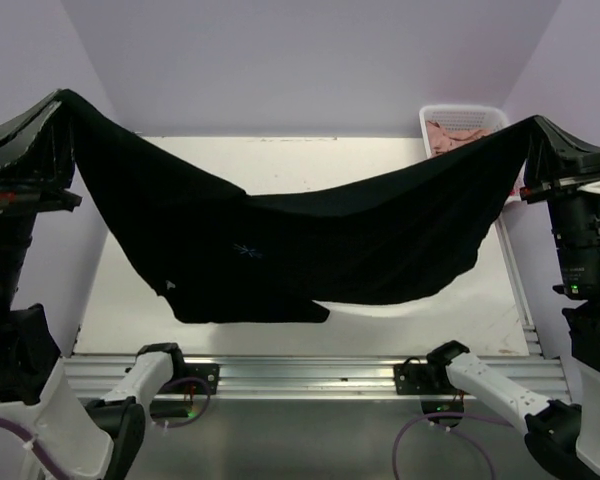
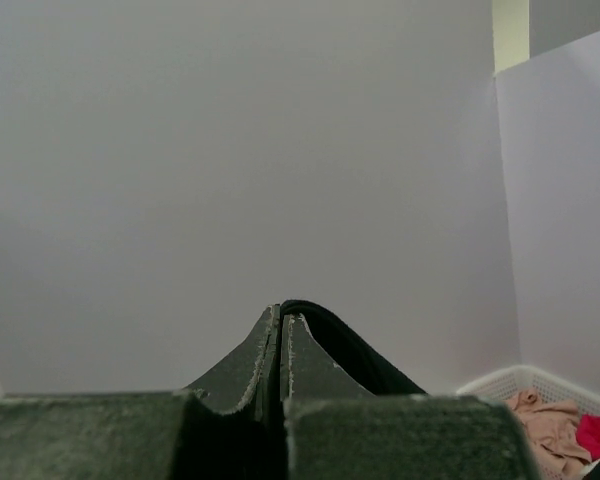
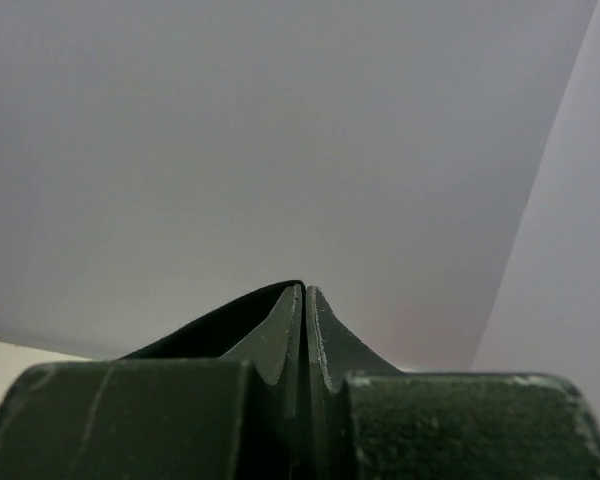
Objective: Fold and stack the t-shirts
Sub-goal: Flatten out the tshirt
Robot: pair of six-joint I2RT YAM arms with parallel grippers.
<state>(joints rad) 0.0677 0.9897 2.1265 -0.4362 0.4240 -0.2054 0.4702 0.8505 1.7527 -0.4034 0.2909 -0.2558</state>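
From my station I see the left end effector (image 1: 58, 98) raised high at the far left, clenched on one corner of the large black cloth t-shirt (image 1: 310, 240). Its wrist camera shows the two fingers (image 2: 310, 365) pressed together, with a fold of the black fabric coming out just to the right of them. The right end effector (image 1: 535, 122) is up at the far right, likewise clamped on the opposite end of the same garment. In its own wrist view the fingers (image 3: 270, 340) meet, with the dark cloth trailing off to the left.

Between the two grips the black shirt hangs spread out above the pale flat counter (image 1: 310, 160), sagging deeply in the middle. Its lower edge droops toward the near side of the counter, lowest on the left. I cannot tell whether that edge touches the surface. A small pale mark shows on the fabric left of centre.

At the far right corner of the counter stands a white plastic lattice basket (image 1: 462, 108), partly hidden behind the stretched cloth. A crumpled dusty pink cloth t-shirt (image 1: 455, 132) lies inside it. The left wrist view also catches a bright red cloth t-shirt (image 2: 598, 432) just beside the pink one in the basket.
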